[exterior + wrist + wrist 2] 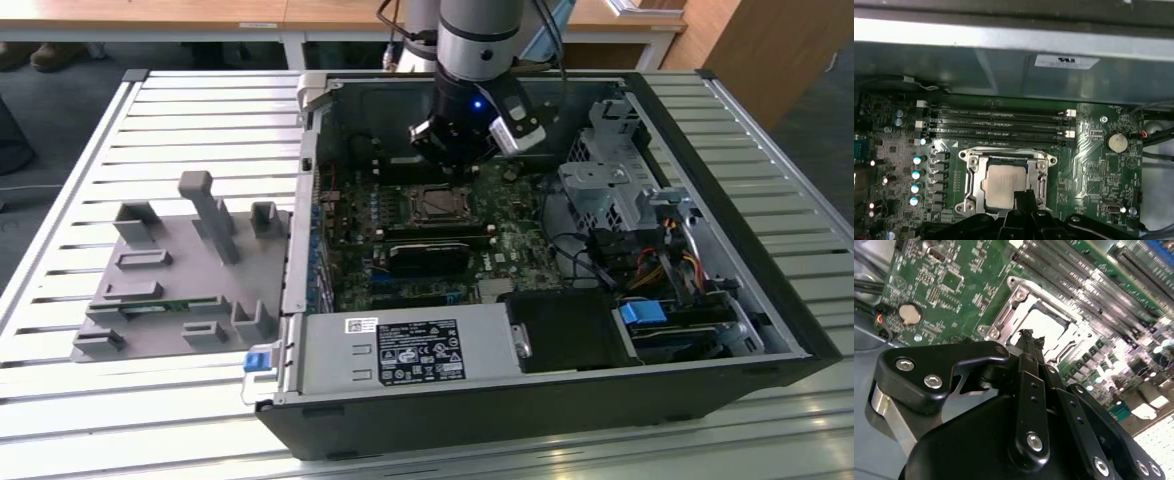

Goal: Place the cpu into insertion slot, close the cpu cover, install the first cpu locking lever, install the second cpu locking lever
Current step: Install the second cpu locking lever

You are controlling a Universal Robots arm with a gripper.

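Directly below the clenched gripper [1026, 197], the cpu [1004, 185] sits seated: light, rigid, fragile; handle by edges only.

**Room and furniture**

Slatted metal bench [160, 110], pale grey, lit evenly from above. Beyond its far edge: wooden desk [200, 15] on white legs. Wooden cabinet [767, 45] past the far corner, exterior view's right. Dark grey floor [54, 110].

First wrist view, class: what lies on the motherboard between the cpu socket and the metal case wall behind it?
In the first wrist view, long black memory slots run between the cpu and the case wall.
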